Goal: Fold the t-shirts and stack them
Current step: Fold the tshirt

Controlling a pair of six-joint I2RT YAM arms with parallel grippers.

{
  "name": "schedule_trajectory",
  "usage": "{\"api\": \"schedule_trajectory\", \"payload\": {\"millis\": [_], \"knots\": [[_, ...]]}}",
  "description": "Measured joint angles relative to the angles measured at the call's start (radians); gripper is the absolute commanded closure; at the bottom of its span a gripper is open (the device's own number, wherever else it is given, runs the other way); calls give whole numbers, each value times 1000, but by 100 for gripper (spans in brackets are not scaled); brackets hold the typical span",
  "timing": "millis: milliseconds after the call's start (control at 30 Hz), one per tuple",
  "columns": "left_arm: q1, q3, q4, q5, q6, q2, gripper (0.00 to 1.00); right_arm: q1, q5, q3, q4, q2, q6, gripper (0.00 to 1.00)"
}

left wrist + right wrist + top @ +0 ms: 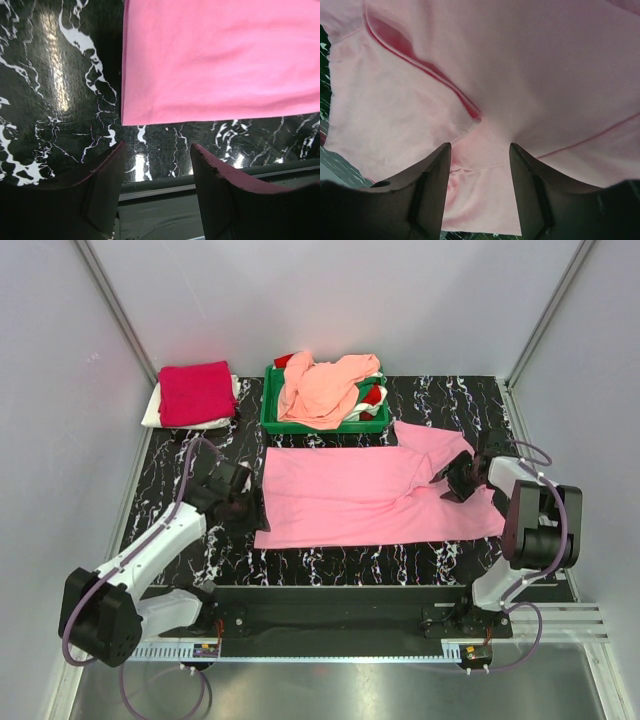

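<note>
Jaws on the left arm stand wide apart with nothing between them, the fingers (100,195) poised low over the table (380,562), right at the 9 o'clock edge of the pink t-shirt (350,495), by its near corner. Over on the right, jaws spread wide too, gripping nothing. They hang close over the pink cloth where sleeve meets body, a seam crease running in towards the fingers (427,190). Whether they touch the fabric, can't tell.

That pink t-shirt lies spread across the middle of the table, hem at 9 o'clock, and one sleeve kicks out towards 1 o'clock past the right arm.

At 12 o'clock from it sits the green tray (268,412), with a peach t-shirt (325,390) heaped inside and red and white cloth (372,396) peeking out at its 3 o'clock side. Further round at 10 o'clock, in the far left corner, a crimson t-shirt (195,392) lies folded on a white t-shirt (152,416).
</note>
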Motion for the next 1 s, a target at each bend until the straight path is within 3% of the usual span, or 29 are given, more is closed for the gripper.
{"api": "schedule_trajectory", "payload": {"millis": [333, 567, 600, 667, 933, 967, 1000], "knots": [[0, 57, -30, -5, 76, -61, 38, 37, 2, 77, 26, 106, 11, 59], [0, 55, -30, -6, 83, -61, 38, 49, 6, 141, 29, 146, 14, 86], [0, 55, -30, -6, 83, -61, 38, 51, 6, 144, 32, 150, 14, 95], [0, 55, -29, -6, 83, -62, 38, 59, 6, 151, 32, 157, 18, 100], [0, 55, -28, -9, 83, -74, 39, 172, 6, 280, 17, 227, 56, 100], [0, 55, -28, -10, 83, -75, 39, 197, 6, 320, 16, 249, 62, 98], [0, 55, -28, -12, 83, -76, 39, 212, 6, 347, 16, 264, 64, 88]]}}
